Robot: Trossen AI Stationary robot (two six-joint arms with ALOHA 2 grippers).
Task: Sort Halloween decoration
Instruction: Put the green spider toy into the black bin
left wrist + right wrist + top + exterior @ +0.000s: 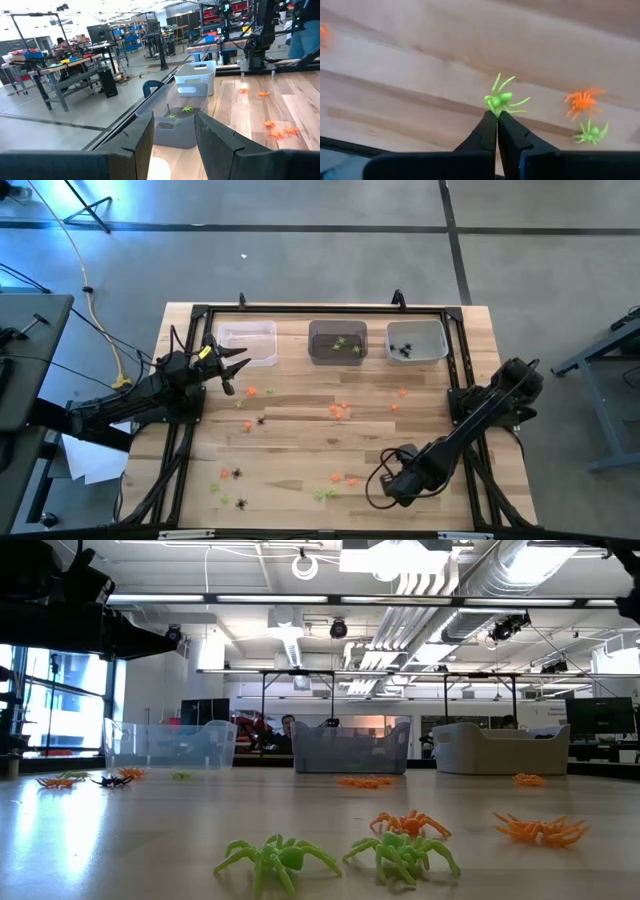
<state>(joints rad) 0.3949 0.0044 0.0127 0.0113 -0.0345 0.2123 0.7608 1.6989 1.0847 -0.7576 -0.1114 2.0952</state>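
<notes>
A: OK, gripping anything with the right gripper?
B: Yep. Pinching fully closed on a leg of a lime-green plastic spider, body sticking out just past the tips. Sitting low near the front edge of the light wooden table, right of centre. Not managing to tell whether lifting it or resting it on the wood.
A: Lying close by?
B: Lying near it on the wood: an orange plastic spider and a second green spider.
A: And checking the left gripper?
B: Hovering at the far left, by the near corner of the clear translucent rectangular bin. Standing open, carrying nothing between the fingers.
A: Sitting in the other bins?
B: Holding green pieces in the grey middle bin, black spiders in the whitish right bin.
A: Still lying loose?
B: Scattering across the table: orange pieces mid-table, black spider pieces toward the front left.
</notes>
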